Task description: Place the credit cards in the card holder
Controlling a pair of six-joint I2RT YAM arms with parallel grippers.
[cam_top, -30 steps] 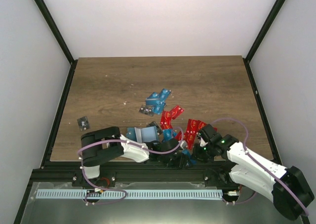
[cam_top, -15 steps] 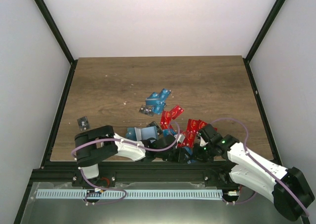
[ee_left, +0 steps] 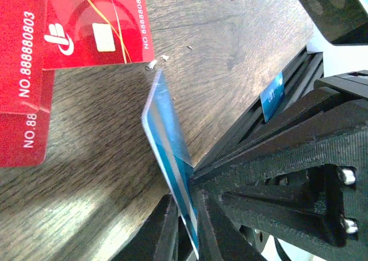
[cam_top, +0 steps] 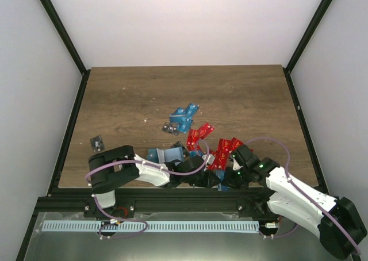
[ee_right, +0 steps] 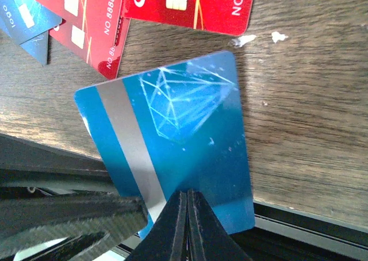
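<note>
One blue card (ee_right: 172, 129) held: right jaws clenched on its bottom edge, left jaws closing across it. Teal card holder (cam_top: 172, 155) lies upper left of both in top view; left arm nearer.

A blue card (ee_right: 172, 134) with a silver stripe and pale line-drawn diamond; red cards (ee_right: 184, 2) bearing white numerals and gold lines; brown wood-grain desk (ee_right: 299, 100).
</note>
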